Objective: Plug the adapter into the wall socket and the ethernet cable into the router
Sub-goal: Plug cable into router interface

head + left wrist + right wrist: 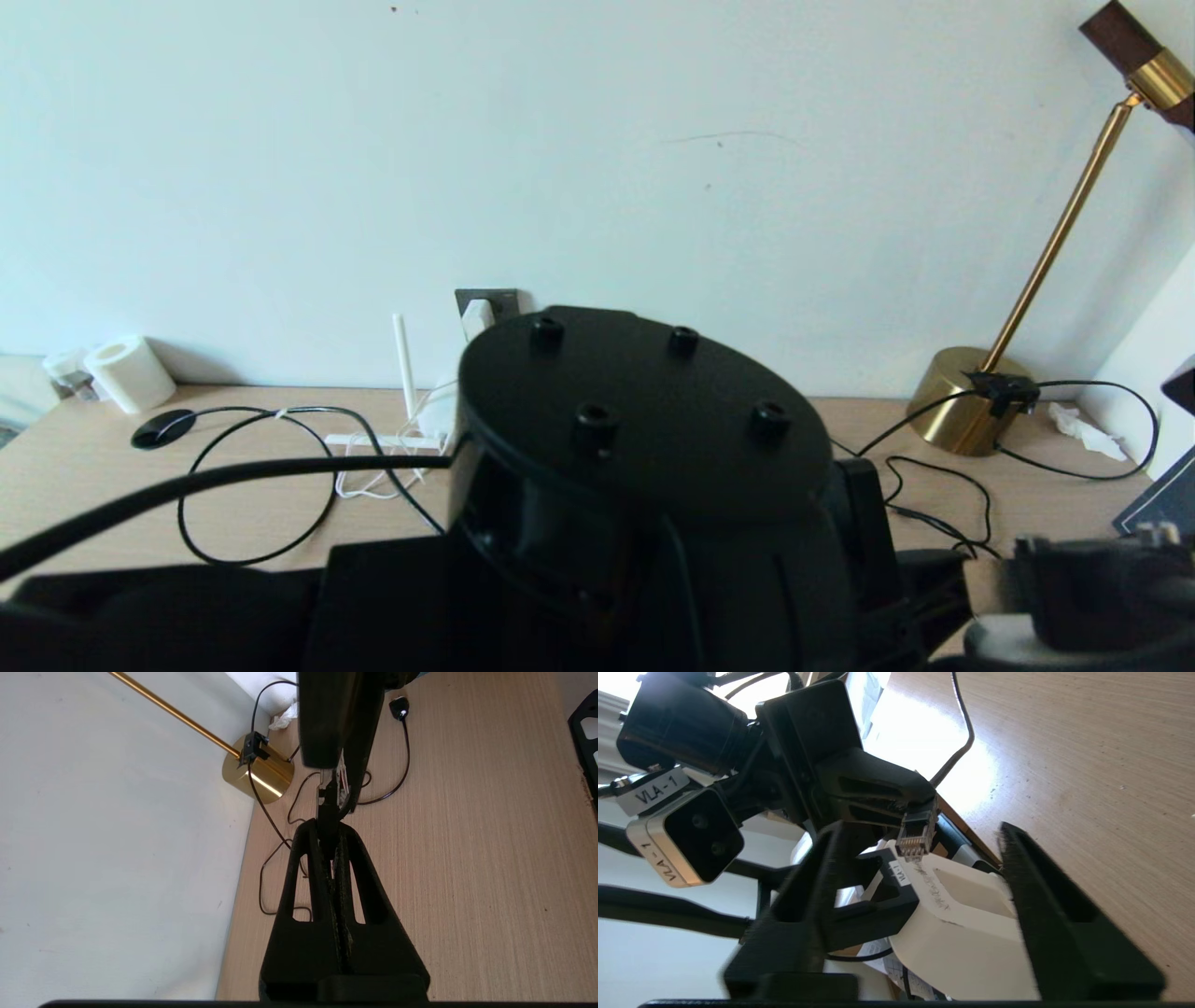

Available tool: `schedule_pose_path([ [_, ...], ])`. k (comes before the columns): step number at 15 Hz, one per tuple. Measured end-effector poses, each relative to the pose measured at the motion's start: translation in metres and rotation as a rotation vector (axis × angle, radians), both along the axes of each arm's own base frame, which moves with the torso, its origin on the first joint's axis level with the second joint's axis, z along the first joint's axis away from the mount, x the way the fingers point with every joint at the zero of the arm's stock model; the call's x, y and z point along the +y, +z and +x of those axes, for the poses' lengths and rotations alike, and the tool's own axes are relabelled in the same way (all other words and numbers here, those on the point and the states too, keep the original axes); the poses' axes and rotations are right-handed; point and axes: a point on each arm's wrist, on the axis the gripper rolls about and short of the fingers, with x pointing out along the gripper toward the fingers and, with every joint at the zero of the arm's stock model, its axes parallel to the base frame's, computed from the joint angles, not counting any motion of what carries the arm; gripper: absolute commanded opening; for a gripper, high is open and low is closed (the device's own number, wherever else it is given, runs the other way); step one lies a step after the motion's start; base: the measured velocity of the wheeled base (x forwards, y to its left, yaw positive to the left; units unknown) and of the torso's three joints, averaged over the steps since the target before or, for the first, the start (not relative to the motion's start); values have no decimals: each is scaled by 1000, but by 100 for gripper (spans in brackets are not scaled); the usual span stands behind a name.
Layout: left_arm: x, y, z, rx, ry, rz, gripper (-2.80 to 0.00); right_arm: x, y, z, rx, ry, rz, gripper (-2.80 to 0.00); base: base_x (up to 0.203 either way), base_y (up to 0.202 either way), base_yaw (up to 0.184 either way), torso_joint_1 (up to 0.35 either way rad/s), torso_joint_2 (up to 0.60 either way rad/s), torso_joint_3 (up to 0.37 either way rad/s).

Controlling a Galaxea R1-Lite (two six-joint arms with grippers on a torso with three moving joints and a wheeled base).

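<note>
In the left wrist view my left gripper (329,828) is shut on the ethernet cable's connector (328,797), held above the desk. From the right wrist view the clear-tipped connector (917,835) pokes out of the left gripper's fingers (896,786). My right gripper (922,833) stands open around it, a finger on either side and neither touching it. The arm's own thick cable (187,483) trails off to the left. On the wall, the white adapter (477,317) sits in the dark wall socket (499,299). Of the router only an antenna (403,364) and a white edge (435,415) show.
An arm's black joint (644,420) blocks the middle of the head view. A brass lamp (971,401) with thin black cords (934,523) stands at the right. A paper roll (131,373) stands at the far left beside a loop of thin black cable (261,551).
</note>
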Motion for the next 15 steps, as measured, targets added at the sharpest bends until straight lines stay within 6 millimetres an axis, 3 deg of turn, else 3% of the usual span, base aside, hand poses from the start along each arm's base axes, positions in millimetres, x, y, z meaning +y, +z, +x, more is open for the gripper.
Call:
schedule_pose_path([
  [3,-1,-1,1,1,1,3,-280,0,-2,-2,2,5,-2,0,0,0,0,0,0,0],
  [4,-1,-1,0,2,0,4,-280,0,-3,-2,4,6,-2,-280,0,0,0,0,0,0],
  [15,-4,-4,0,5,-7,10,-280,0,-4,-1,7,3,-7,-280,0,0,0,0,0,0],
])
